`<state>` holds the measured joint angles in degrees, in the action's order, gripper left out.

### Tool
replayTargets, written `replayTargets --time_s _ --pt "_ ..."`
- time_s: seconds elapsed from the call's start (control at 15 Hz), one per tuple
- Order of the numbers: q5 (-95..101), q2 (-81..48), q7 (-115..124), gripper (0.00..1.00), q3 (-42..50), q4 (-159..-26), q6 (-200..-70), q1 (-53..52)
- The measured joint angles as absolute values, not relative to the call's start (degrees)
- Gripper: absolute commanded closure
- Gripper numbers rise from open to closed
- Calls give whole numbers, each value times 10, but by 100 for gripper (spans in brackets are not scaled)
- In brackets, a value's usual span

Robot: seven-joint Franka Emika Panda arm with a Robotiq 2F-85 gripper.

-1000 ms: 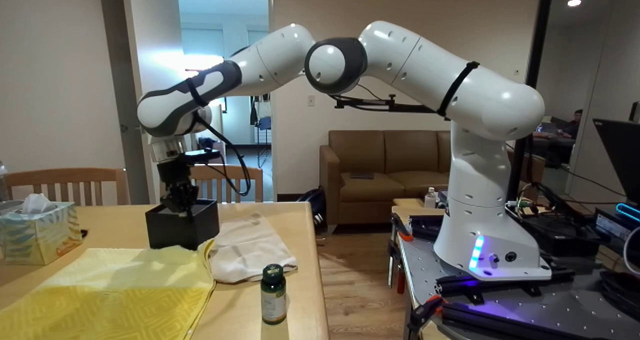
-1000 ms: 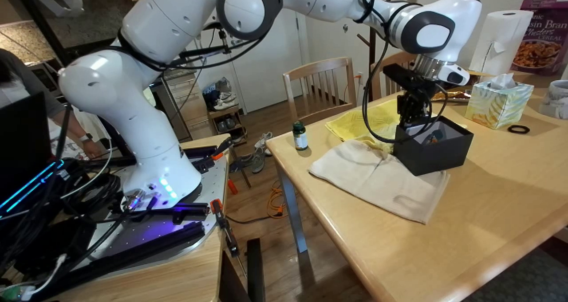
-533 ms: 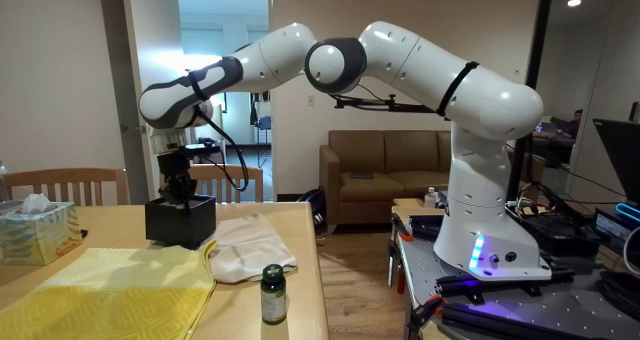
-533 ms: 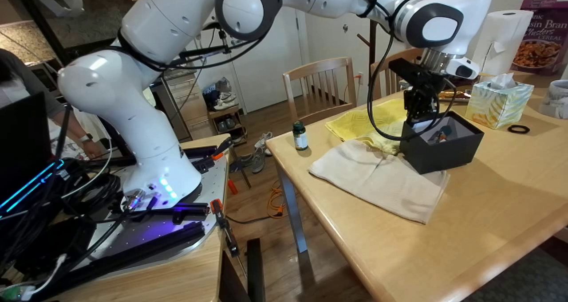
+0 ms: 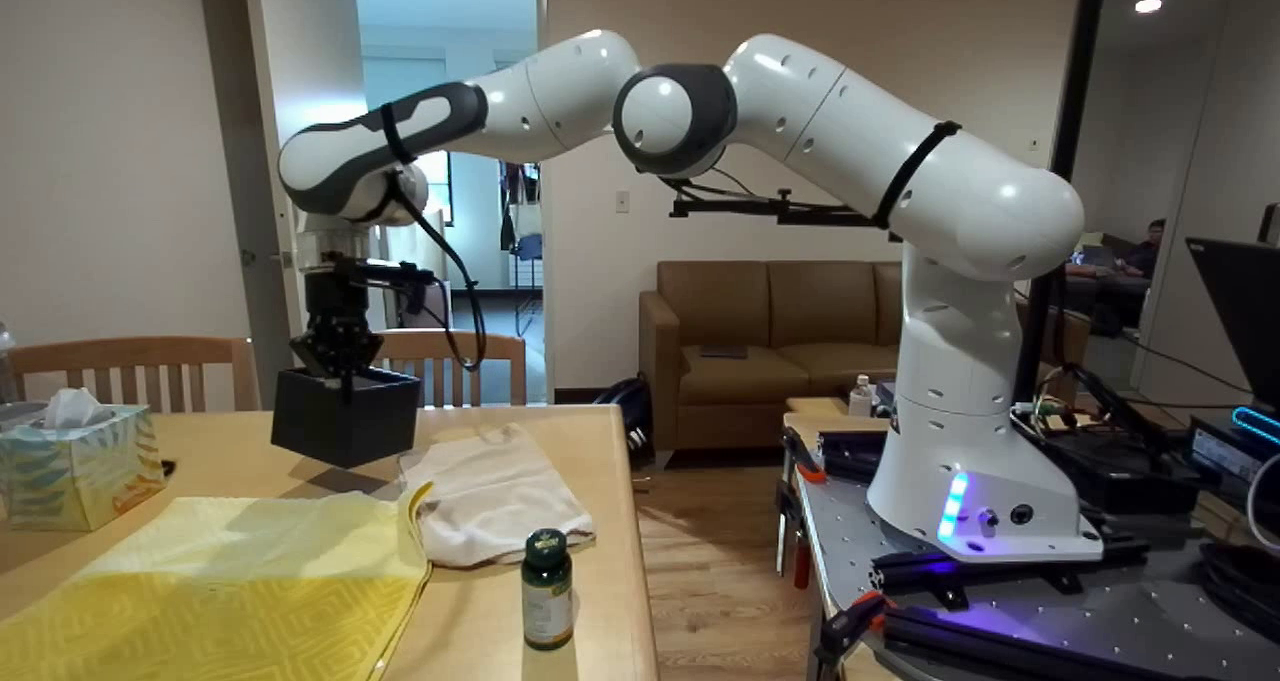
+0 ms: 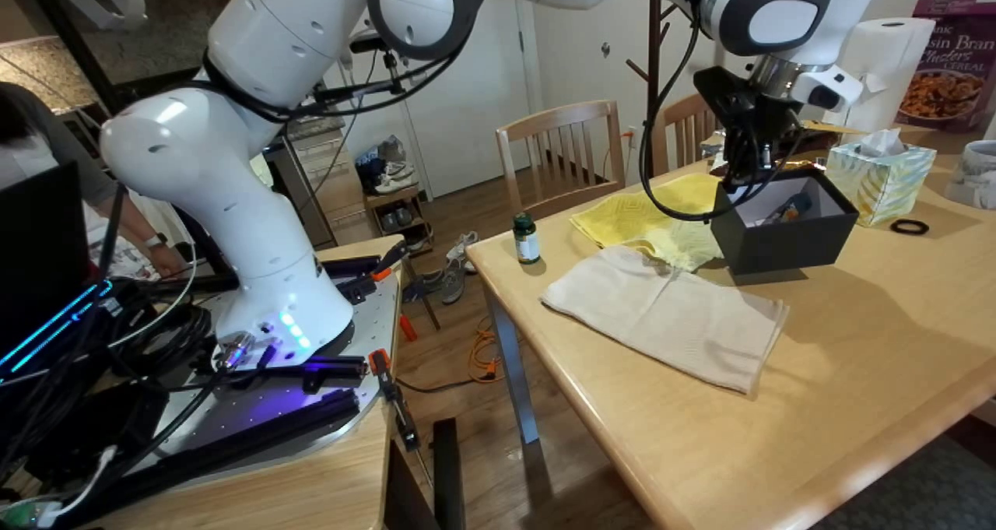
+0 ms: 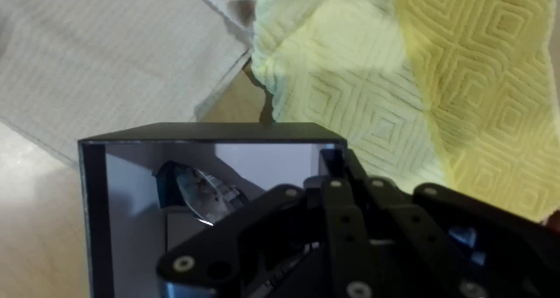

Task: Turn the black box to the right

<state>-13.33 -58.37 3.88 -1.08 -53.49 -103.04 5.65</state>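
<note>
The black box [image 5: 340, 419] is open at the top, with a pale inside. It hangs slightly tilted above the table, its shadow below it, as also seen in an exterior view [image 6: 786, 240]. In the wrist view the box [image 7: 210, 132] fills the lower left, and a small shiny packet [image 7: 208, 193] lies inside. My gripper [image 7: 339, 158] is shut on the box's side wall, one finger inside and one outside. In both exterior views the gripper [image 5: 347, 381] stands at the box's rim, its fingertips [image 6: 735, 187] partly hidden by the wall and cable.
A beige cloth [image 6: 669, 312] and a yellow cloth [image 5: 230, 581] lie on the table beside the box. A dark green bottle [image 5: 547, 591] stands near the table edge. A tissue box [image 6: 879, 173] and a black ring [image 6: 909, 226] are close to the box.
The black box has risen off the table with my gripper and tilted a little. It has moved slightly away from the robot's base. The cloths have stayed about where they were.
</note>
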Motion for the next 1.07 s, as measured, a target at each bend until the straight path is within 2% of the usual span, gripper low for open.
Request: replayTargets --time_s 0.53,1.07 --pt "-236 -574 185 99 -14 -531 -1096 68" --pt "-242 -574 394 99 6 -531 -1213 56"
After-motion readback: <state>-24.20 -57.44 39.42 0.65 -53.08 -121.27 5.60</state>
